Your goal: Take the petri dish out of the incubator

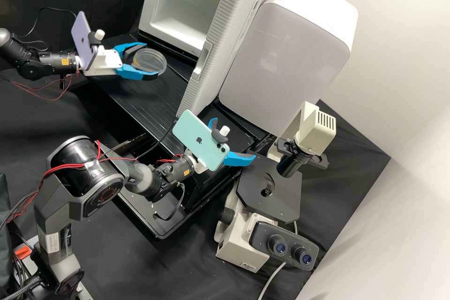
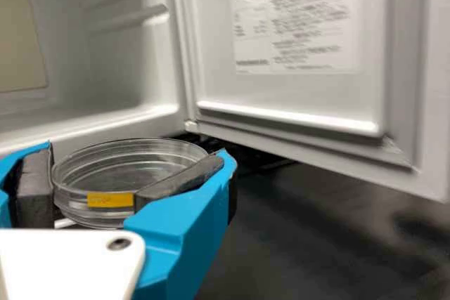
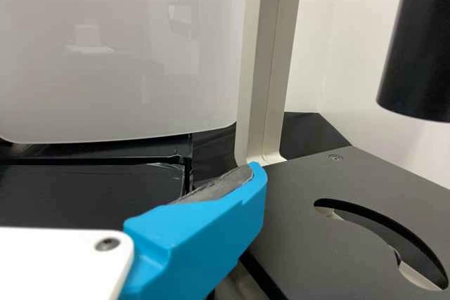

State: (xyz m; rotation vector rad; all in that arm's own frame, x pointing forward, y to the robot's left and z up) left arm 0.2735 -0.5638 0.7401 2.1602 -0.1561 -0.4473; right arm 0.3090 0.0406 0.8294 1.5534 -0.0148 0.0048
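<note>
A clear round petri dish (image 1: 149, 61) with a yellow label sits between the blue fingers of my left gripper (image 1: 146, 62), which is shut on it. The dish (image 2: 126, 173) hangs just outside the open white incubator (image 1: 180, 7), above the black bench in front of its chamber (image 2: 91, 68). The incubator door (image 1: 225, 42) stands swung open beside it. My right gripper (image 1: 241, 159) is low, at the edge of the microscope stage (image 3: 351, 209), open with nothing in it. One of its blue fingers (image 3: 211, 230) shows over the stage.
A white microscope (image 1: 276, 215) with a black stage and two eyepieces stands at the front right. A large white housing (image 1: 290, 51) rises behind it, next to the door. Black trays (image 1: 154, 98) cover the bench. A white wall closes the right side.
</note>
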